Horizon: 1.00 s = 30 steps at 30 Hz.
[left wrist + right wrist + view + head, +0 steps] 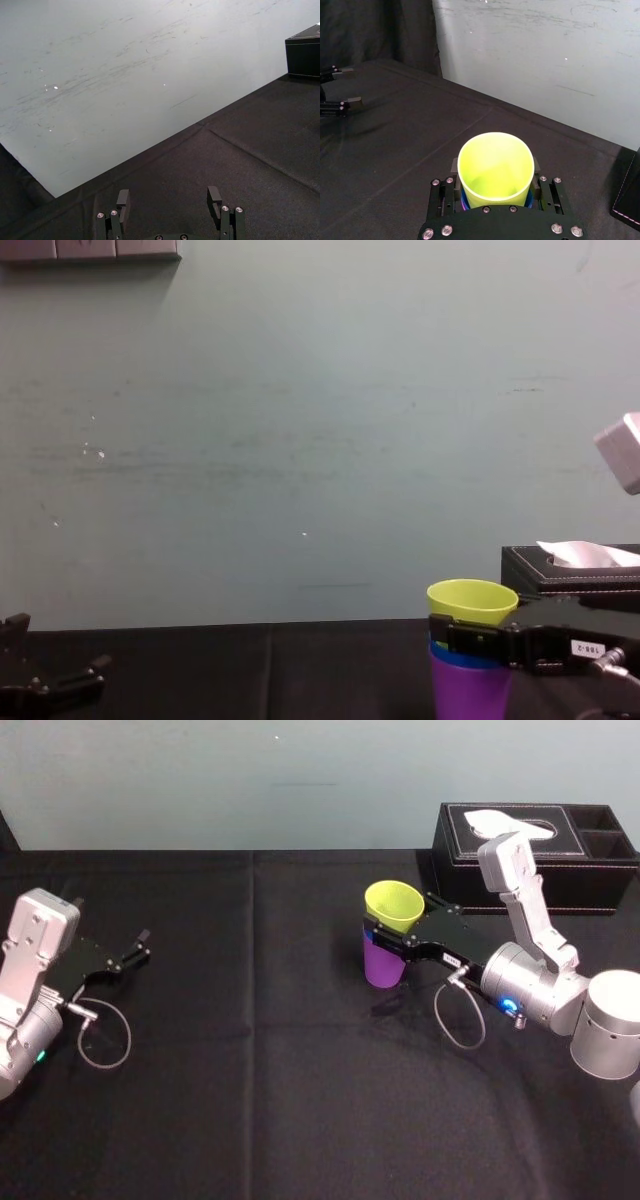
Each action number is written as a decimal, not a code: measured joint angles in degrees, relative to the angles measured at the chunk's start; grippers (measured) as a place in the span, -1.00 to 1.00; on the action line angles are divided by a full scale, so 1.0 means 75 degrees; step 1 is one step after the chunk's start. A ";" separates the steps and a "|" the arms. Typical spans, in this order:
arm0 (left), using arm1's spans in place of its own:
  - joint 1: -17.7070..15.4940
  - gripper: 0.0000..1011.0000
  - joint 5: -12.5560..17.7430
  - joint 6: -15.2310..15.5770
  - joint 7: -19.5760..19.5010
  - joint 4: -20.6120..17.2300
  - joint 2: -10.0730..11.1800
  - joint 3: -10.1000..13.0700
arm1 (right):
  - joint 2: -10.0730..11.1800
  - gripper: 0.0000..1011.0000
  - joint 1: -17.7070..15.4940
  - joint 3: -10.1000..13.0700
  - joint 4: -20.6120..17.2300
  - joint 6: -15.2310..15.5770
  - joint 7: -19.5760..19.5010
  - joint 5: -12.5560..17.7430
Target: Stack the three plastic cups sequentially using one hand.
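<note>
The three cups sit nested in one stack: the purple cup (380, 965) at the bottom, the blue cup (450, 652) showing as a thin band above its rim, and the yellow-green cup (393, 905) on top, mouth up and tipped slightly to the right. All are smooth, tapered plastic. The stack stands at about 1 o'clock from the middle of the black-clothed counter (280, 1070), with the black tissue box (470, 860) near it at 2 o'clock.

The right hand (400, 928) reaches in from 4 o'clock, roughly level, its jaws closed on the yellow-green cup just above the blue band. The purple base seems to rest on the cloth, though I cannot be sure.

The left hand (140, 946) is parked at 9 o'clock, jaws apart, holding nothing.
</note>
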 joint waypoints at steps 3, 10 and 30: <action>0.0000 1.00 0.0000 0.0000 0.0000 0.0000 0.0000 0.0000 | -0.0009 0.46 0.0000 -0.0001 0.0025 -0.0002 0.0004 -0.0013; 0.0000 1.00 0.0000 0.0000 0.0000 0.0000 0.0000 0.0000 | -0.0022 0.46 0.0005 -0.0021 0.0041 -0.0004 0.0003 -0.0058; 0.0000 1.00 0.0000 0.0000 0.0000 0.0000 0.0000 0.0000 | -0.0020 0.98 0.0006 -0.0017 0.0037 -0.0001 0.0002 -0.0040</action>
